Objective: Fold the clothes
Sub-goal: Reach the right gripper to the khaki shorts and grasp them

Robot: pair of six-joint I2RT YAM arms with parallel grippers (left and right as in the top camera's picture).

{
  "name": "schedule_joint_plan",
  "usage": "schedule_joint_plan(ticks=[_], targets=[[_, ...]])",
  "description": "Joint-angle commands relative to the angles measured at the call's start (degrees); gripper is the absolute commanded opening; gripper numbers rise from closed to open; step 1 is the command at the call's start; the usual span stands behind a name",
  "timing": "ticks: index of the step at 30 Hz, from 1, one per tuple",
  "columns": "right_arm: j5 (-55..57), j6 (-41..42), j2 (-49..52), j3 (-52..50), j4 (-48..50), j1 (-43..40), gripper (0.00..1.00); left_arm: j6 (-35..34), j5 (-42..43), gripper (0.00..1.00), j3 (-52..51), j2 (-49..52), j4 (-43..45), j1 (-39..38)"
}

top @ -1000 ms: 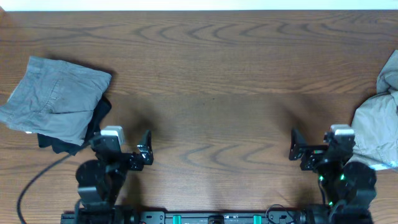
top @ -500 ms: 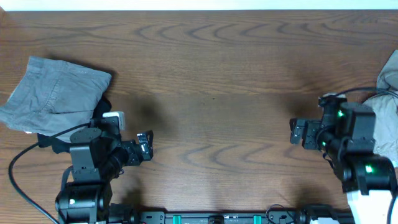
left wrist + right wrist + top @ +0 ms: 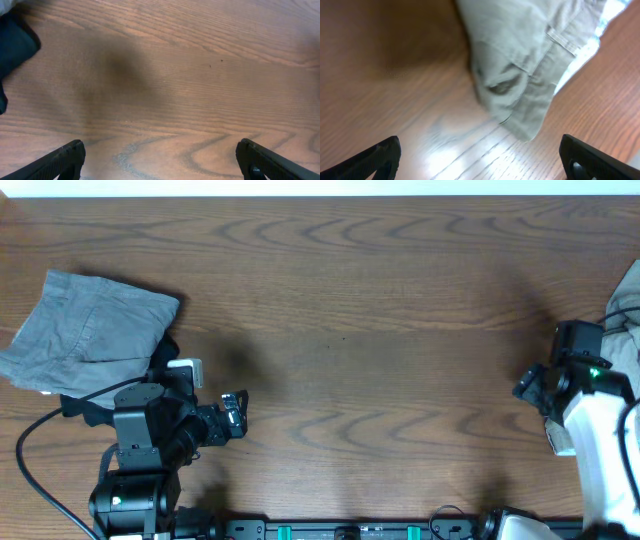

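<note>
My right claw (image 3: 480, 162) hangs wide open with nothing in it, just short of the khaki shorts (image 3: 520, 65), which lie in a crumpled heap at the far right edge of the wooden table (image 3: 380, 300), partly tucked behind my own arm in the overhead view. My left claw (image 3: 160, 160) is also spread wide and empty, over bare wood, near the small black garment (image 3: 160, 370) and the folded grey shorts (image 3: 90, 340) resting on it at the left. The khaki cloth looks like light, soft cotton. I judge it will sag and drape the moment I lift it, so it needs dragging flat rather than carrying. It should not slip much between my pads, and it is not fragile. The best hold looks like the thicker waistband by the belt loop (image 3: 560, 40), where the seams stack up, though the lower folded edge nearest me is easier to reach. The wrist picture is blurred, so I cannot trace the legs. I see no containers anywhere on the table.
</note>
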Motion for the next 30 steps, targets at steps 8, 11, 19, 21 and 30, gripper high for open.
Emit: schedule_joint_plan(ticks=[8, 11, 19, 21, 30], targets=[[5.31, 2.29, 14.27, 0.28, 3.78, -6.47, 0.95, -0.11, 0.37, 0.98, 1.38, 0.04, -0.17, -0.2], [5.29, 2.29, 16.59, 0.28, 4.31, -7.58, 0.88, -0.11, 0.37, 0.98, 1.38, 0.04, -0.2, -0.2], [5.2, 3.13, 21.2, -1.51, 4.98, -8.79, 0.25, -0.11, 0.37, 0.98, 1.38, 0.04, -0.17, -0.2], [4.13, 3.1, 21.62, -1.75, 5.27, -8.81, 0.01, -0.11, 0.35, 0.98, 1.38, 0.04, -0.17, -0.2], [-25.81, -12.94, 20.37, -0.63, 8.83, -5.11, 0.01, -0.11, 0.35, 0.98, 1.38, 0.04, 0.0, -0.17]])
